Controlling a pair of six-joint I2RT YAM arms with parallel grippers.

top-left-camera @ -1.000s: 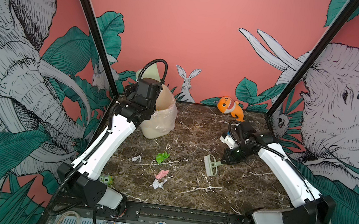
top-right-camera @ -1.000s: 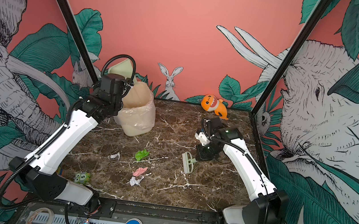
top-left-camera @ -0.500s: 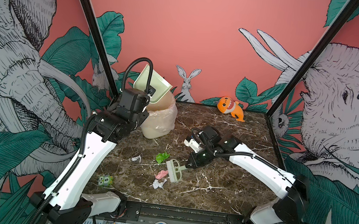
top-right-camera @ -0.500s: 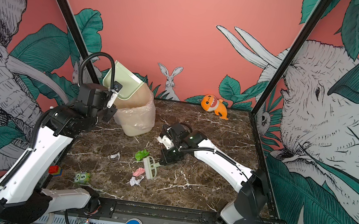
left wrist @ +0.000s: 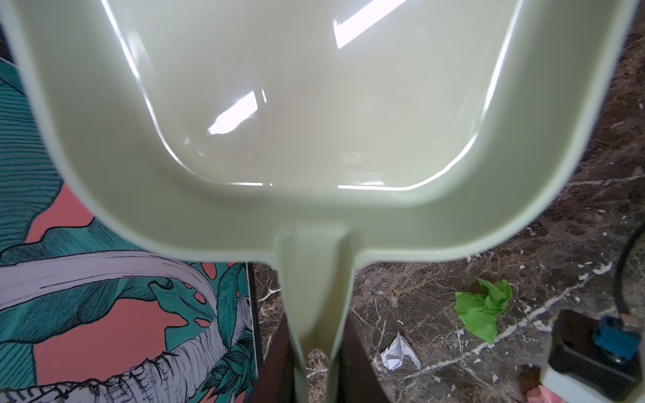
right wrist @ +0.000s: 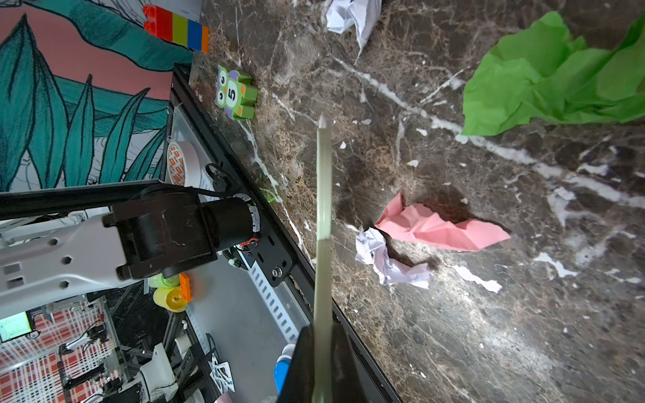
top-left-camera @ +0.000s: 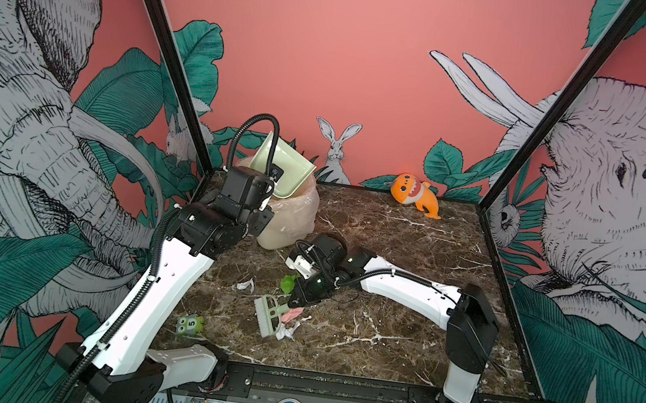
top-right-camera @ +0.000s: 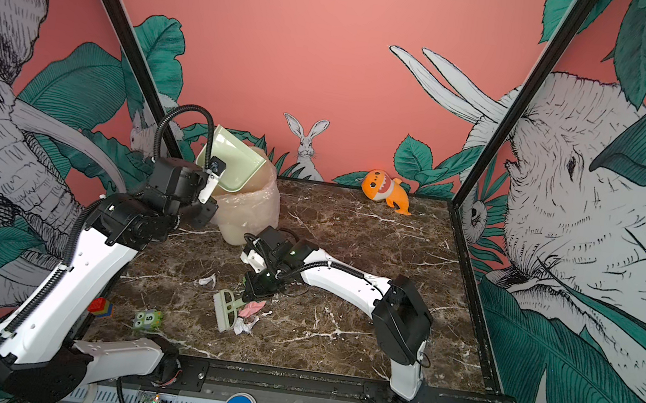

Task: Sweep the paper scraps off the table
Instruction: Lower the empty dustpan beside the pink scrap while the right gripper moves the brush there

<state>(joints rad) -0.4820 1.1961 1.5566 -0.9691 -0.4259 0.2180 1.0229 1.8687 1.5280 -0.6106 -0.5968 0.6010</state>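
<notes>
The pale green dustpan point(top-left-camera: 288, 168) hangs tilted over the bin, and my left gripper point(left wrist: 316, 349) is shut on its handle. The pan looks empty in the left wrist view. Low over the table point(top-left-camera: 410, 263), my right gripper point(right wrist: 321, 335) is shut on the handle of the pale green brush point(top-left-camera: 268, 315). The brush head rests on the marble just left of a pink scrap point(top-left-camera: 292, 314) and a white scrap point(top-left-camera: 285, 332). A green scrap point(top-left-camera: 288, 283) lies beside the right wrist, and another white scrap point(top-left-camera: 246, 285) sits left of it.
The plastic-lined bin point(top-left-camera: 289, 223) stands at the back left. An orange plush shark point(top-left-camera: 416, 193) lies at the back edge. A green owl block point(top-left-camera: 191, 324) sits near the front left edge, and a coloured block point(top-right-camera: 100, 306) lies just off the table's left edge.
My right arm has carried the brush left and forward across the table, past the pink and white scraps to their left side. My left arm has drawn back, bringing the dustpan into view over the bin.
</notes>
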